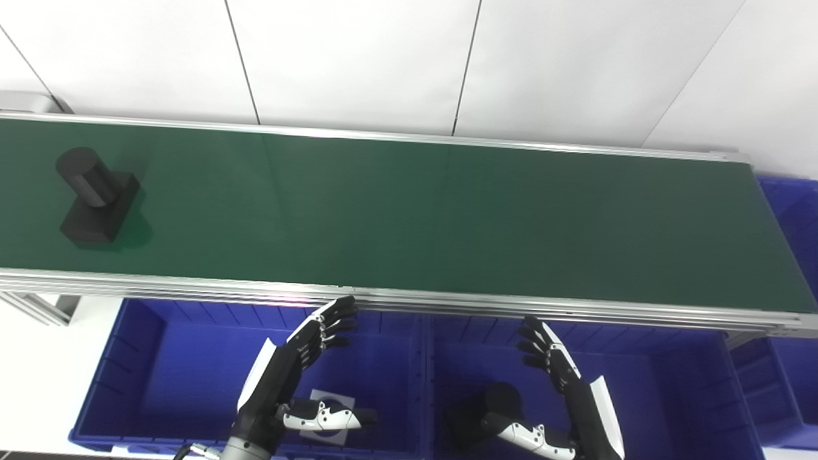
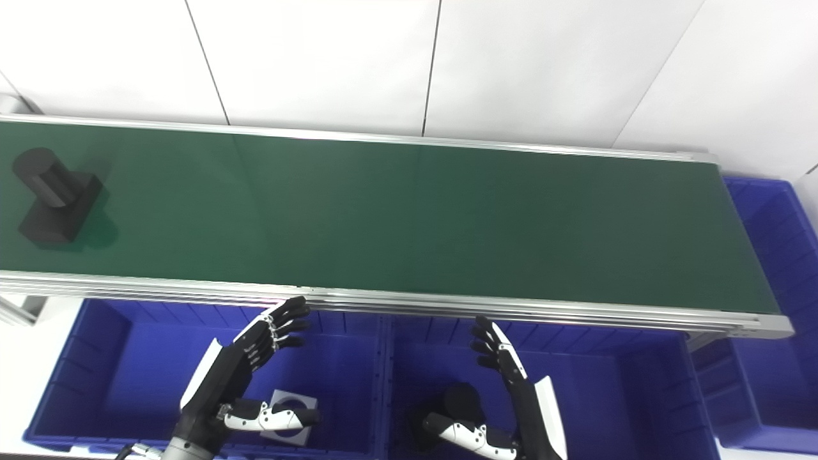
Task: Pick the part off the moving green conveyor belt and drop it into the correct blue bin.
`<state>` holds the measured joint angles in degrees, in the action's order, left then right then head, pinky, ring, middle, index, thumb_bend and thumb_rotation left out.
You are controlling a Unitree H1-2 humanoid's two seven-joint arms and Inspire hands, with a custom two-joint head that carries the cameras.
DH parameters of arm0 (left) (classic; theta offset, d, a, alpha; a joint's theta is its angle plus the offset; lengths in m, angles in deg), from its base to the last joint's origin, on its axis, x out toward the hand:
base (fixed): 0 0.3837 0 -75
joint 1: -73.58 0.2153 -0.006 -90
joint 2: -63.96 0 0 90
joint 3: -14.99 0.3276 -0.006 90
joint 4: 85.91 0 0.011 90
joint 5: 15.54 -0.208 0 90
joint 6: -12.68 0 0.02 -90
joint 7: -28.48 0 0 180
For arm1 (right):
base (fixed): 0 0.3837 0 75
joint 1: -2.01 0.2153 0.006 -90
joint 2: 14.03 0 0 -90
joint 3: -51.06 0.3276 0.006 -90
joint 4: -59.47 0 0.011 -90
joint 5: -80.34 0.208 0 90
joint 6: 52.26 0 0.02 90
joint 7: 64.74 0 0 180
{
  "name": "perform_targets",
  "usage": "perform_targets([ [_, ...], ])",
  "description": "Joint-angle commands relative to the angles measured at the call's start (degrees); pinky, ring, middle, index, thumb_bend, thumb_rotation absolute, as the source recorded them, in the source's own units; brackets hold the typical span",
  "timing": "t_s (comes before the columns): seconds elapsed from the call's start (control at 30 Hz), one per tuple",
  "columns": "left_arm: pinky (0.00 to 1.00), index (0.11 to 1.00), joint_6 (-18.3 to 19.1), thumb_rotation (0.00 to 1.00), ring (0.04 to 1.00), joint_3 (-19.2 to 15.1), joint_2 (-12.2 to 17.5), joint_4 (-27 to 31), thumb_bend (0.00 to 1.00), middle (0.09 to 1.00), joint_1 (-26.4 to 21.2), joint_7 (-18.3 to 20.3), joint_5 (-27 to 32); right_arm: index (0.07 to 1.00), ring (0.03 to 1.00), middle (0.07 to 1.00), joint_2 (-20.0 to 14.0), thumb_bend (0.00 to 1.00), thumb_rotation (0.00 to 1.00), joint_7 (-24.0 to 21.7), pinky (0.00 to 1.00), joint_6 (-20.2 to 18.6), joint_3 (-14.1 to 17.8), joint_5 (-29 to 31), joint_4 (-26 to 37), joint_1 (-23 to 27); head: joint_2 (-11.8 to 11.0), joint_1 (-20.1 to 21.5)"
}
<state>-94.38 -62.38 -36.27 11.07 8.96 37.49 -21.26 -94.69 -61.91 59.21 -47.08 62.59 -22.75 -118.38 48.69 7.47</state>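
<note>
The long green conveyor belt (image 1: 409, 217), framed in aluminium rails, spans the view; I read the step in hand as waiting for the pick. Two large blue plastic bins sit side by side below its near rail: the left bin (image 1: 160, 358) holds a grey square plate with a round hole (image 1: 332, 415), the right bin (image 1: 671, 383) a dark rounded part (image 1: 505, 399). The task's piece, a matt black part with a cylinder standing out from a rectangular block (image 1: 96, 198), lies at the belt's far left end, well apart from both hands.

The left hand (image 1: 307, 358) and the right hand (image 1: 556, 377) hover over their bins just short of the near rail, fingers spread and thumbs out, holding nothing. To do this well, I judge that I should keep the left hand open, let the part travel toward it, and close across the block rather than the cylinder, which could roll the grasp.

Hidden or unclear: the belt's direction cannot be read from a still; a further blue bin (image 1: 792, 211) at the right is cut off; the dark part's shape in the right bin is partly covered by the right thumb, so the correct bin stays a judgement.
</note>
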Motion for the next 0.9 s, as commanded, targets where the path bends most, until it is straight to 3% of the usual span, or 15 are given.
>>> perform_targets([
  [0.0, 0.75, 0.869, -1.16, 0.08, 0.816, 0.25, -0.05, 1.41, 0.84, 0.857, -0.23, -0.23, -0.08, 0.917, 0.823, 0.869, 0.35, 0.83, 0.43, 0.25, 0.77, 0.11, 0.23, 0.02, 1.33, -0.09, 0.05, -0.09],
  [0.87, 0.74, 0.871, -1.53, 0.08, 0.818, 0.2, 0.1, 1.23, 0.84, 0.858, -0.17, -0.35, -0.08, 0.914, 0.826, 0.868, 0.75, 0.83, 0.43, 0.46, 0.78, 0.07, 0.45, -0.3, 1.25, -0.26, -0.61, -1.1],
])
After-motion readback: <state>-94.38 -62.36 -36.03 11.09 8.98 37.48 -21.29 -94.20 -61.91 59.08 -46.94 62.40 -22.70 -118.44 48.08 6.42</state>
